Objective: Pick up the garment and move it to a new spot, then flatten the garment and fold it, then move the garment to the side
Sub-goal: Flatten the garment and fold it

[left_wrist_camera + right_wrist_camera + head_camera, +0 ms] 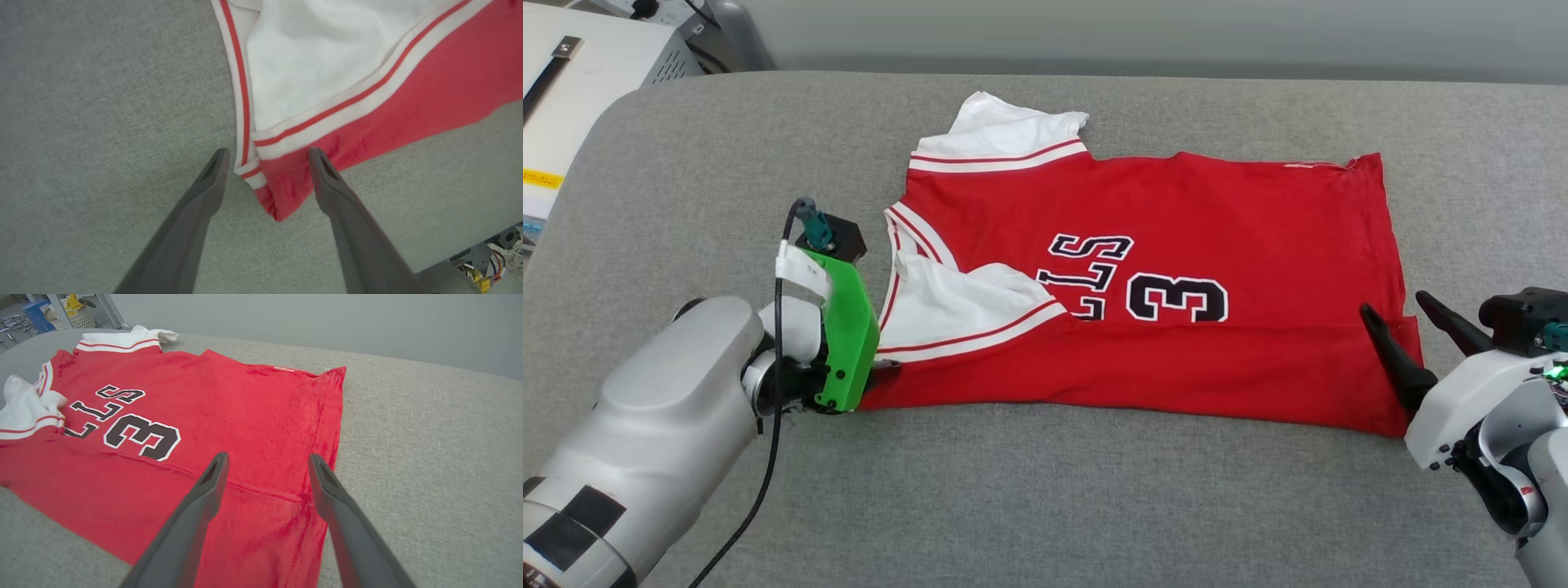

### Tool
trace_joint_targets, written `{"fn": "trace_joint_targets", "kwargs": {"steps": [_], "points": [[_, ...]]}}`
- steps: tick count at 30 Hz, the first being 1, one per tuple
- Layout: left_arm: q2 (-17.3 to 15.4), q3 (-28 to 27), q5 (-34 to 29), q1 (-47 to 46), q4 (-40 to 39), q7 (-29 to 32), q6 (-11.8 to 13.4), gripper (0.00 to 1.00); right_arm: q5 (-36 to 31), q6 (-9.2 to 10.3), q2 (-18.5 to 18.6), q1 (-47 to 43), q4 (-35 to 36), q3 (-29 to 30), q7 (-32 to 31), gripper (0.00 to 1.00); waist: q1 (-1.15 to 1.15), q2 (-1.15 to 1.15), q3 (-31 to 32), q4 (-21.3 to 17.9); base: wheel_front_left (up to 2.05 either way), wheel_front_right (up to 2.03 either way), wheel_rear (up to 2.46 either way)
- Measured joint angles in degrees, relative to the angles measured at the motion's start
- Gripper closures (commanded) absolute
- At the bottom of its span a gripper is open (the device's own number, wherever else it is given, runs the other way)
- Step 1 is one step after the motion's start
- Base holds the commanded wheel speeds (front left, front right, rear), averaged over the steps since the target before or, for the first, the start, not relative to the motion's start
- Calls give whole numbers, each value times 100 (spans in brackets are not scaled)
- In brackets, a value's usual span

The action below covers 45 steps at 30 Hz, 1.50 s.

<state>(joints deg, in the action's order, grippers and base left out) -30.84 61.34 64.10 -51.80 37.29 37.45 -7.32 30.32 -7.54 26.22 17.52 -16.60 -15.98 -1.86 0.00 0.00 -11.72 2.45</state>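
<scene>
The garment (pixel 1192 237) lay partly folded near the grey padded table's (pixel 1045 498) far edge, the left gripper (pixel 267 153) and right gripper (pixel 267 457) spread wide, empty, at its opposite ends.

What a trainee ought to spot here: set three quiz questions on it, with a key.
1. True or false: on the garment, the near white sleeve covers part of the lettering.
2. The left jaws are: A shut on the collar; B open astride the garment's corner; C open over bare cushion.
3. Fill in: the one digit fully readable is ___.
Key: 1 true; 2 B; 3 the figure 3.
</scene>
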Motion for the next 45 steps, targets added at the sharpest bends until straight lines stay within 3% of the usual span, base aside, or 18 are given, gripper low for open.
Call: {"fn": "trace_joint_targets", "kwargs": {"steps": [11,12,13,14,22,28,34,40,45], "points": [[43,260,226,182,498,11,0,0,2,0,-75,7,-19,-40,-42,0,0,0,-173,-125,0,0,0],[46,267,270,185,509,-15,0,55,2,0,-73,14,-23,-41,-42,0,0,0,-167,-122,0,0,0],[47,274,280,185,498,-80,0,85,2,0,-70,26,-21,-46,-42,0,0,0,-158,-122,0,0,0],[48,277,287,194,494,-144,0,100,2,0,-67,36,-18,-52,-42,0,0,0,-150,-122,0,0,0],[-15,315,378,316,202,-835,0,100,-74,0,279,396,158,-93,-644,0,0,0,-5,-118,0,0,0],[-120,314,369,304,-122,-1282,0,100,256,0,924,748,533,-370,-2031,0,0,0,92,-84,0,0,0],[-227,369,302,300,-332,-1427,0,100,1037,0,1406,809,742,-560,-3662,0,0,0,116,-31,0,0,0],[-270,383,294,294,-435,-1508,0,100,1336,0,1412,773,398,-480,-4111,0,0,0,12,12,0,0,0],[-278,386,292,246,-443,-1559,0,100,1377,0,1110,719,-115,-439,-4051,0,0,0,-130,70,0,0,0]]}}
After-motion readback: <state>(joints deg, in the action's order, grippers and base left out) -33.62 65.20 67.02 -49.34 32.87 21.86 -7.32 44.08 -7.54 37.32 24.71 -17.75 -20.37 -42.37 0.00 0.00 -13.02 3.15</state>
